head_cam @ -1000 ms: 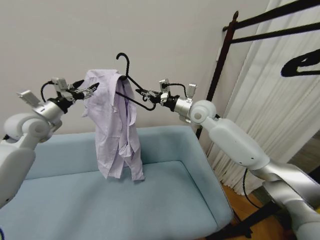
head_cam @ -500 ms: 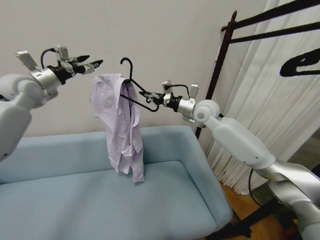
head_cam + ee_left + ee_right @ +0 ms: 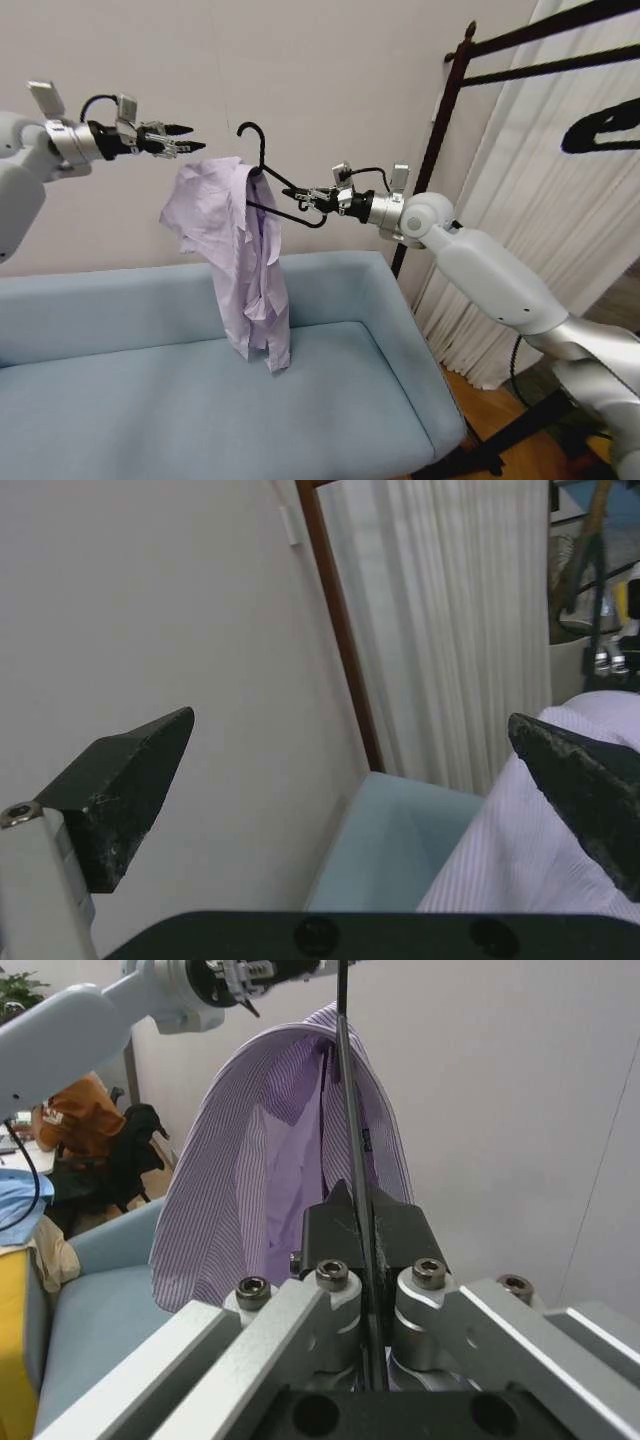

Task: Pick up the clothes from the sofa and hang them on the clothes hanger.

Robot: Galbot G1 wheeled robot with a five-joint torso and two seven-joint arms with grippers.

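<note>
Item: shirt (image 3: 238,250), pale lilac, striped. It is carried in the air above the sofa (image 3: 330,400), draped over the far end of a black hanger (image 3: 262,165), with most of the cloth bunched to one side and hanging toward 6 o'clock. Hanger: clamped at its near end by the right gripper (image 3: 312,196), whose jaws are pressed together on the thin wire, with the hook turned up to 12 o'clock. Left gripper (image 3: 192,137): held at 10 o'clock of the shirt, just beside it, fingers spread wide with nothing between them. Rack (image 3: 447,110): dark rails at 2 o'clock in the head view, well apart from the hanger. Hazards, as judged: the shirt appears to be seated on one arm of the hanger only, so it could be shed onto the sofa if the hanger is tipped or swung briskly. The wire is gripped far from the load, so it could be twisted in the jaws by the cloth's weight. The rail could then be missed by the rotated hook.
</note>
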